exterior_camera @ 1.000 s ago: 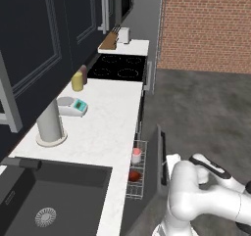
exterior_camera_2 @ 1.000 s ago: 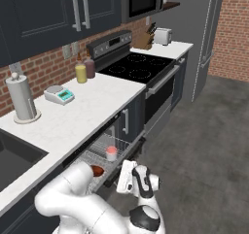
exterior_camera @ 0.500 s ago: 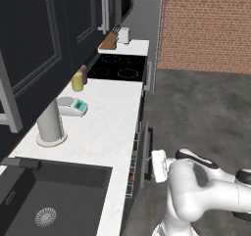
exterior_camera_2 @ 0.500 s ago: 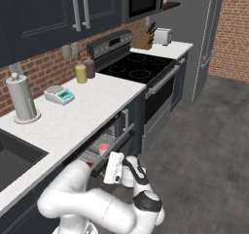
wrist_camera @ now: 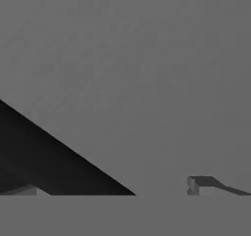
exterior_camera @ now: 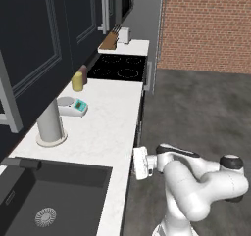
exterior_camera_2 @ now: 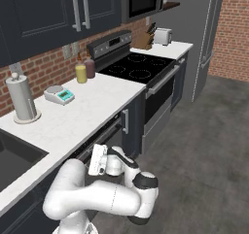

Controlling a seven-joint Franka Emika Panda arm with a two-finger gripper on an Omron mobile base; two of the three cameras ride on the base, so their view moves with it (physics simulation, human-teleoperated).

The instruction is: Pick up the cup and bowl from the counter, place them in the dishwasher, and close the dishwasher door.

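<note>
I have the gripper (exterior_camera: pixel 138 163) with its jaws spread wide and nothing between them, pressed flat-on toward the dishwasher door (exterior_camera_2: pixel 99 142); in the right base view it sits at about seven o'clock, just under the counter (exterior_camera_2: pixel 92 112) edge; in the hand view a flat grey panel lies right in front of the fingertips (wrist_camera: pixel 196 185), a dark wedge at eight o'clock. I judge the door nearly shut, so this is the closing push; I can't see the cup or bowl, presumably inside. To finish well I'd keep the hand square to the panel, push steadily until it seats flush; avoid sliding sideways toward the oven (exterior_camera_2: pixel 163 93) at two o'clock.
</note>
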